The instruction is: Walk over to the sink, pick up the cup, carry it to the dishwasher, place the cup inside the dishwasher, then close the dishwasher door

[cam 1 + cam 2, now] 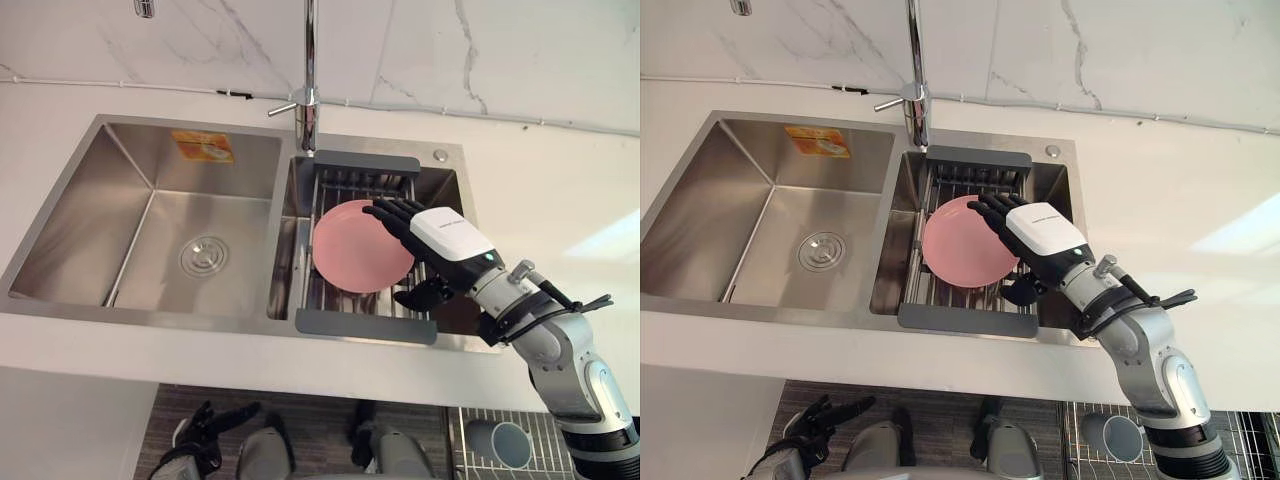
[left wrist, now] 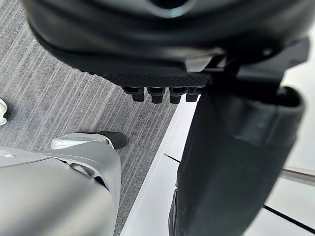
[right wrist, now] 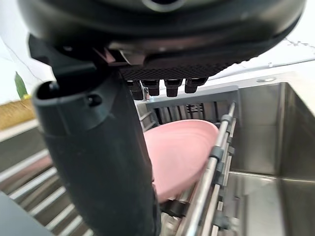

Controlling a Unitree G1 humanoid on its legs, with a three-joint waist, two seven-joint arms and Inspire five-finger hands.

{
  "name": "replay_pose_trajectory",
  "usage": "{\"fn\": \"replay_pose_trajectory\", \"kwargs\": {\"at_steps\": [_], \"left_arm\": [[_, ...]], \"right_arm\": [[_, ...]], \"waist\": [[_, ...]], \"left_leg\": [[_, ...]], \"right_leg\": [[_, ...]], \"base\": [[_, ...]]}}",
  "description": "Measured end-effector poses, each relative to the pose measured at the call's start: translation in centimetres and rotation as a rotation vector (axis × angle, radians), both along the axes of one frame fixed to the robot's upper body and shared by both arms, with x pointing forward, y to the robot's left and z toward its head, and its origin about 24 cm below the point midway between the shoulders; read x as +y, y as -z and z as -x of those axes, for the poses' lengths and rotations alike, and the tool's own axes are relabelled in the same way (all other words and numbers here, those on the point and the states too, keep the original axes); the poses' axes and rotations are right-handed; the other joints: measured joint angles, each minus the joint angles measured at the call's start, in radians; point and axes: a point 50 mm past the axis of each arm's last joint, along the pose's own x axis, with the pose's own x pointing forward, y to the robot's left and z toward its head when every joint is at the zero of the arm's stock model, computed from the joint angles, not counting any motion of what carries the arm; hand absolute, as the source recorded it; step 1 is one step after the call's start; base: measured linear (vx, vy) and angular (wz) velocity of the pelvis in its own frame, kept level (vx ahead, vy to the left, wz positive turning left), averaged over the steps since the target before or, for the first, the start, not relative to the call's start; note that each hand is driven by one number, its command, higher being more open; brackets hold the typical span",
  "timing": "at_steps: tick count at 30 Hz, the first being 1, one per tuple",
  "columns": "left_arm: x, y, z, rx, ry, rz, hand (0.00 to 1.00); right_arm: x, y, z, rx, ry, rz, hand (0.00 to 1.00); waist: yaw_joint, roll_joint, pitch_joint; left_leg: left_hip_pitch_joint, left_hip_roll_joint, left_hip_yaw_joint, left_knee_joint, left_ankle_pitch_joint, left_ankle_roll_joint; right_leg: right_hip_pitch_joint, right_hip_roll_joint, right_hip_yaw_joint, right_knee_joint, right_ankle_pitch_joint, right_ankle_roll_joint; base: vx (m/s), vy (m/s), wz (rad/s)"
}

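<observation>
At lower left the dark left hand is seen hanging relaxed. At lower right a grey-blue round cup is seen in a wire rack. At centre, the right hand is spread unclenched about a round pink plate in the steel sink. A pick-up is judged in hand, and closing the fingers is called for next.

Right robot hand outstretched; fingers straight, spread.

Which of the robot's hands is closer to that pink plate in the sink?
Right. The right hand reaches over the right edge of the pink plate; the left hand hangs low below the counter, well away.
</observation>
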Motion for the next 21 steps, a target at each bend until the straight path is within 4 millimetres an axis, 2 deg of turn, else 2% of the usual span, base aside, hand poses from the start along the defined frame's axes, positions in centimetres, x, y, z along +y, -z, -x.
{"fn": "replay_pose_trajectory", "kwargs": {"at_steps": [8, 21], "left_arm": [[-0.4, 0.1, 0.0, 0.011, 0.018, 0.001, 1.0], [-1.1, 0.4, -0.1, 0.031, 0.045, 0.003, 1.0]], "right_arm": [[1.0, 1.3, 0.2, 0.017, -0.013, 0.098, 1.0], [2.4, 3.0, 0.1, -0.015, 0.001, 0.226, 1.0]], "waist": [[0.001, 0.002, -0.047], [0.007, 0.002, -0.054]], "left_leg": [[0.016, -0.009, 0.005, -0.028, 0.006, 0.003], [0.023, -0.019, 0.005, -0.049, 0.015, 0.006]], "right_leg": [[0.01, 0.0, 0.002, -0.022, 0.005, 0.006], [0.025, 0.001, -0.001, -0.059, 0.023, 0.011]], "base": [[0.02, 0.012, -0.01], [0.0, 0.003, 0.0]]}}
